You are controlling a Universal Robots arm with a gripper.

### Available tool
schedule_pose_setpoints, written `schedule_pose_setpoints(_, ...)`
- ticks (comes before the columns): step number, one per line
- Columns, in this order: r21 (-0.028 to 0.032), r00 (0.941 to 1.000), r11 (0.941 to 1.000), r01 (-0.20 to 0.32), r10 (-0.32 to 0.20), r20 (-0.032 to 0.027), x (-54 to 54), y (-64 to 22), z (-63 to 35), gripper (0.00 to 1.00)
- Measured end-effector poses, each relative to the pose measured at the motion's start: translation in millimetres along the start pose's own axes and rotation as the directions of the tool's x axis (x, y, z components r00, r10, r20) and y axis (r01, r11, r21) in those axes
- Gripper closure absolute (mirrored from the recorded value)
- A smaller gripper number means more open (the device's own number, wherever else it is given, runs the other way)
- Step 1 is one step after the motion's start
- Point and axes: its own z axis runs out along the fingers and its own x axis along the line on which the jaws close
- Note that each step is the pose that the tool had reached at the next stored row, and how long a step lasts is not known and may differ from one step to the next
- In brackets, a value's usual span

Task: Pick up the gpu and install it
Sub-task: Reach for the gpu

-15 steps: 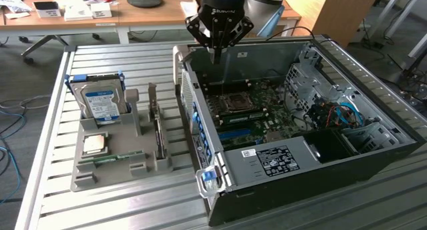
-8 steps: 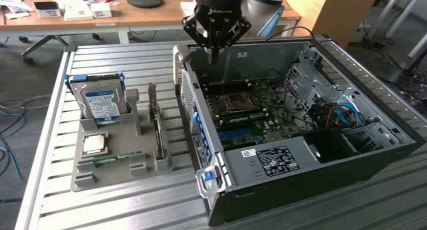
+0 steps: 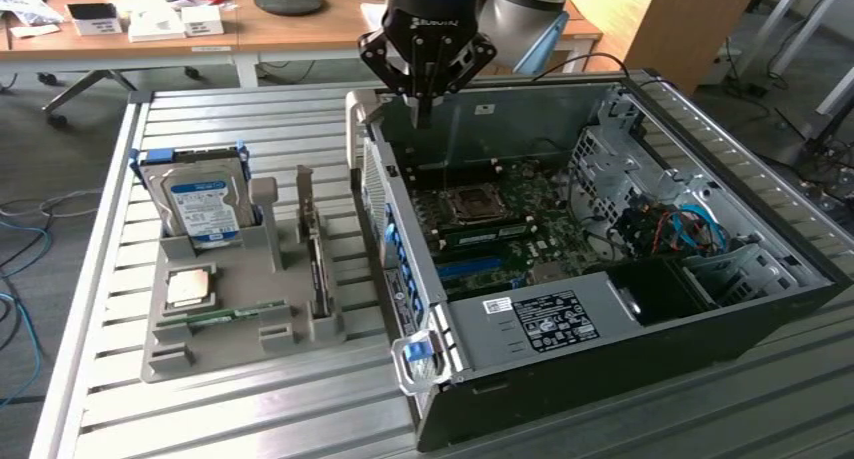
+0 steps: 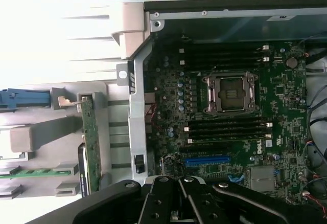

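Plainly, the gpu (image 3: 318,264) stands on its long edge in a slot of the grey holder tray (image 3: 267,344), with nothing gripping it. In the exterior view its metal bracket end points toward twelve o'clock. The tray lies on the slatted metal desk (image 3: 240,414), just beside the open computer case (image 3: 747,309) and at nine o'clock of it. In the same tray, a hard drive (image 3: 200,204) stands at ten o'clock of the gpu. A processor chip (image 3: 187,286) lies at nine o'clock and a green memory stick (image 3: 220,316) stands on its long edge at eight. The end effector (image 3: 422,107) hangs over the case's rear wall, at one o'clock of the gpu and well apart from it. Its fingers are pressed together and it holds nothing. Inside the case lies the motherboard (image 3: 527,244), its processor socket (image 3: 470,204) bare.
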Motion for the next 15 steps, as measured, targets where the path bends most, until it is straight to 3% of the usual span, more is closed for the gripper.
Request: schedule_pose_setpoints(15, 0.0000, 1.0000, 1.0000, 0.000, 0.000, 0.0000, 13.2, -1.0, -0.4, 0.89)
